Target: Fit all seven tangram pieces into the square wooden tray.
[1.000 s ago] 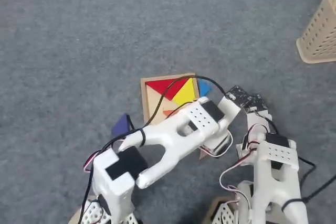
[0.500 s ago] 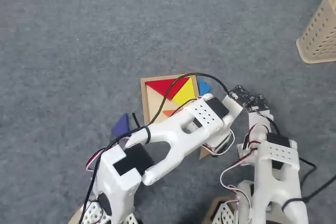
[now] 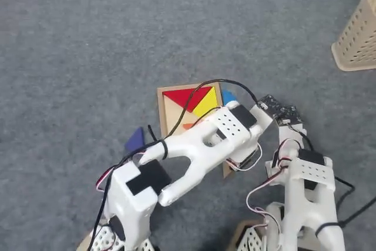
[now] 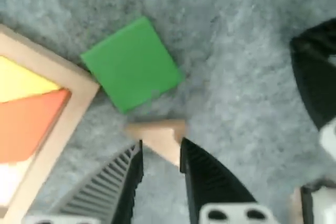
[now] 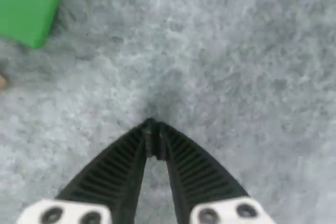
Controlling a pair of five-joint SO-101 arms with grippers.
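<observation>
Tray (image 3: 163, 113) lies on the grey carpet (image 3: 88, 57) near the middle of the high view, and the left arm stretches across its near part. A red piece (image 3: 183, 94) fills the far side, with a yellow piece (image 3: 207, 104) just beside it. A sliver of an orange piece (image 3: 189, 126) shows at the arm's edge, next to the yellow one.

A blue piece (image 3: 228, 96) sits on the carpet just outside the tray's right rim. A purple piece (image 3: 136, 140) lies apart from the tray on its left side.

In the left wrist view a green square (image 4: 131, 62) lies flat on the carpet at the tray's corner, touching it or nearly so. Just on the near side of the square is a tan piece (image 4: 157, 134).

The left gripper (image 4: 161, 148) is down over the tan piece. Its fingers are part open on either side of it and do not pinch it yet.

The right gripper (image 5: 151, 129) hangs over bare carpet with its fingertips pressed together, and a corner of the green square is off to one side. In the high view the right arm stands close beside the left arm's wrist. A slatted basket (image 3: 357, 33) stands at the far right edge.
</observation>
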